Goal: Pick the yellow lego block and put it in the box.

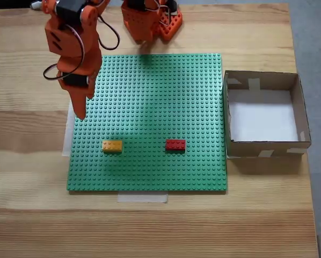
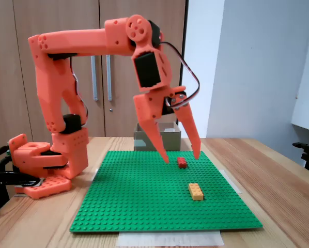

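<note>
1. My end effector [image 2: 181, 156] hangs above the green baseplate [image 1: 150, 97] with its two long fingers partly open and nothing between them.
2. The yellow brick [image 1: 112, 145] sits on the baseplate toward its near left part in the top-down fixed view, well apart from the red brick [image 1: 175, 144] lying to its right in the same row.
3. In the side fixed view the yellow brick [image 2: 196, 191] lies farther from the camera than my fingertips, so I judge I am not yet over it.
4. The brick looks like hard plastic: light, stiff, unlikely to deform or break. Its smooth walls may be a little slippery, so I would want a square, firm pinch.
5. I would take it across its two long sides, low on the walls below the studs, fingers centred along its length.
6. It may be pressed onto the baseplate studs; if so, I expect some resistance on lifting, and the plate could shift on the bench [image 1: 150, 231].
7. The box [image 1: 231, 144] stands just beside the baseplate's right edge, open-topped, its floor bare.
</note>
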`<action>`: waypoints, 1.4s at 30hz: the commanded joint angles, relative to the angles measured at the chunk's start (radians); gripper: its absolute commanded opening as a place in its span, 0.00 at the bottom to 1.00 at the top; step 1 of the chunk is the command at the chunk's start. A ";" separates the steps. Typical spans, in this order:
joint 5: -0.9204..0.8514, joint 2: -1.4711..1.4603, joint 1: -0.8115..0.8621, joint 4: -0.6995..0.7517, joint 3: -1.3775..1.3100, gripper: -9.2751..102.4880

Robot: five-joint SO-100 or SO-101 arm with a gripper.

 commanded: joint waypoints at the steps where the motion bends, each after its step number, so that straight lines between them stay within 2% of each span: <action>1: 0.000 0.000 0.006 -0.002 -0.040 0.29; 14: -0.029 -0.020 -0.028 -0.009 -0.035 0.28; 28: -0.008 -0.074 -0.170 -0.026 -0.040 0.27; 35: -0.029 -0.138 -0.166 -0.066 -0.060 0.27; 42: -0.063 -0.236 -0.155 -0.034 -0.150 0.27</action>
